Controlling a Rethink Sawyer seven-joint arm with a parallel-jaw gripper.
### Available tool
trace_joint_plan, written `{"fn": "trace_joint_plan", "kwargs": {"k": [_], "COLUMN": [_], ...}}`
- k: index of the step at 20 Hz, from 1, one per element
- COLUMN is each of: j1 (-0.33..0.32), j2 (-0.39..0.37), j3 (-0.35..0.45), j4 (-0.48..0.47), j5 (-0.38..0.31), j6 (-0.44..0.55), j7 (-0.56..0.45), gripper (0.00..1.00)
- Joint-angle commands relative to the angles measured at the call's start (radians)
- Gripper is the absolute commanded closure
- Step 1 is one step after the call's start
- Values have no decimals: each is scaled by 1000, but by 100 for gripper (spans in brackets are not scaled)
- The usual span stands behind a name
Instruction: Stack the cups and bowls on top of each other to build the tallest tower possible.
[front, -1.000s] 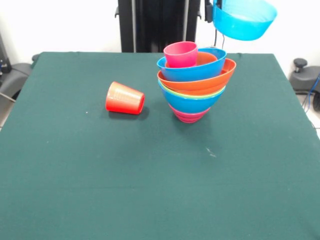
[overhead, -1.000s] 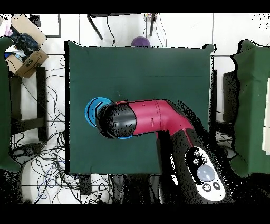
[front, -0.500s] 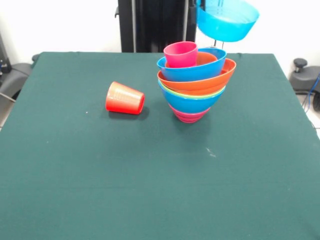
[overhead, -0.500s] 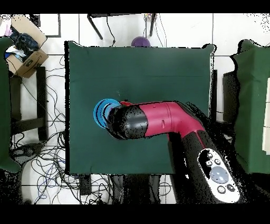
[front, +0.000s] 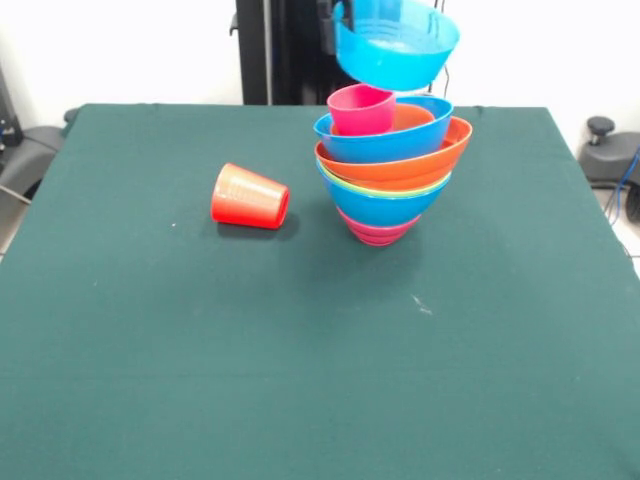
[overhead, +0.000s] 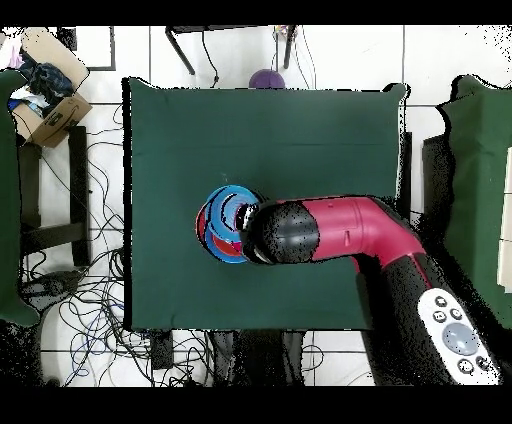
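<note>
Front view: the tower (front: 390, 165) stands on the table (front: 200, 380), bowls nested with the pink cup (front: 361, 109) on top. I judge most of the stacking done. Left to do: the light blue bowl (front: 396, 44), hanging in the air just above the pink cup and apart from it, and the red-orange cup (front: 250, 197), lying on its side well left of the tower. The gripper (front: 335, 14) barely shows at the top edge by the bowl's left rim; I can't tell how its fingers stand.

Overhead view: the arm (overhead: 340, 235) covers part of the tower (overhead: 222, 222); only ringed blue and red rims show beside it. Gripper partly hidden.
</note>
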Motion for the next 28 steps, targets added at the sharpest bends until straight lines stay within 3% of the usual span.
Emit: {"fn": "trace_joint_plan", "kwargs": {"k": [1, 14, 28], "j1": [-35, -75, -98], "j2": [73, 117, 132], "j3": [79, 157, 217], "j4": [37, 74, 133], "j5": [-124, -182, -191], "j6": [27, -18, -28], "j7": [-316, -264, -224], "gripper": [100, 100, 100]}}
